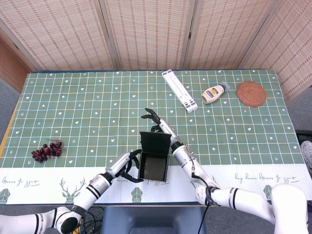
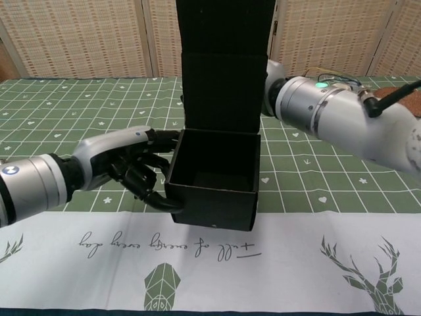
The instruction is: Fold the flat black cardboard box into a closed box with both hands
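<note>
The black cardboard box [image 1: 153,167] stands open-topped near the table's front edge, and its long lid flap [image 1: 155,143] is raised upright at the back. In the chest view the box [image 2: 214,191] shows an empty inside, with the lid flap [image 2: 227,72] rising out of the frame. My left hand [image 2: 135,174] grips the box's left wall, thumb curled low against the front and fingers at the side near the top edge. It appears in the head view as well, left hand [image 1: 127,165]. My right hand [image 1: 157,124] is behind the lid with fingers spread, at its back face. The lid hides it in the chest view.
A bunch of dark grapes [image 1: 47,150] lies at the front left. At the back right are a white folding rack [image 1: 179,90], a mayonnaise bottle [image 1: 214,92] and a round woven coaster [image 1: 251,93]. The green patterned tablecloth [image 1: 78,112] covers the table.
</note>
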`<state>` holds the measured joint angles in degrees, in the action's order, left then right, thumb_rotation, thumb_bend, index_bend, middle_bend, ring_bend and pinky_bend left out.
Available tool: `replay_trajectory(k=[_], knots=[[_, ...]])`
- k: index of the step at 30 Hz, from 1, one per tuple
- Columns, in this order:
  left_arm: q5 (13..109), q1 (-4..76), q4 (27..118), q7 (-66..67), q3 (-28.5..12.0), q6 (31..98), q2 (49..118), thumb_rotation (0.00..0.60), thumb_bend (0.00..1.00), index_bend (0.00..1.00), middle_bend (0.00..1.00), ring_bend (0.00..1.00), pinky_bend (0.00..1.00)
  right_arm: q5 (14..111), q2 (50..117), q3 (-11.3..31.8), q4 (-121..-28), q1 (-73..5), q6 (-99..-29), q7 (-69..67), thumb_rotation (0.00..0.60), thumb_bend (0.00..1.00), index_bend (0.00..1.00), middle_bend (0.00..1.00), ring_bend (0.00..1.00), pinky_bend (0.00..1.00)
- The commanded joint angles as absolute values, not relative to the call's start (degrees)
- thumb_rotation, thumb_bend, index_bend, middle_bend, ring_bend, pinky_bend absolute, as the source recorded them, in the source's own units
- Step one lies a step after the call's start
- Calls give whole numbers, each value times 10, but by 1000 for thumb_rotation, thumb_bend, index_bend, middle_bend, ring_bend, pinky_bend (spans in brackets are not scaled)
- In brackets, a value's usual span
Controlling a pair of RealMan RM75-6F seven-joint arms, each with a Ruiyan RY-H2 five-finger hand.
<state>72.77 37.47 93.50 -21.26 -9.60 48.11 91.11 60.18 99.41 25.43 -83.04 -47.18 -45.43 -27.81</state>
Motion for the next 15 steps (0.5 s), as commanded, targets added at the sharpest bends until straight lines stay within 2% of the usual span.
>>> replay_trajectory(k=[1, 11, 15], knots=[[715, 379, 925, -205, -101, 477, 916, 600, 73, 300, 355, 496, 755, 614, 973, 254, -854, -465, -442, -294, 600, 38, 0, 182, 710, 1000], [654, 395, 869, -157, -112, 466, 942, 600, 73, 294, 355, 496, 755, 616, 919, 245, -909, -479, -392, -276, 600, 0, 1, 256, 713, 1000], [630, 397, 850, -133, -115, 474, 955, 600, 73, 294, 355, 496, 755, 618, 901, 232, -919, -490, -382, -241, 600, 0, 38, 298, 730, 1000]])
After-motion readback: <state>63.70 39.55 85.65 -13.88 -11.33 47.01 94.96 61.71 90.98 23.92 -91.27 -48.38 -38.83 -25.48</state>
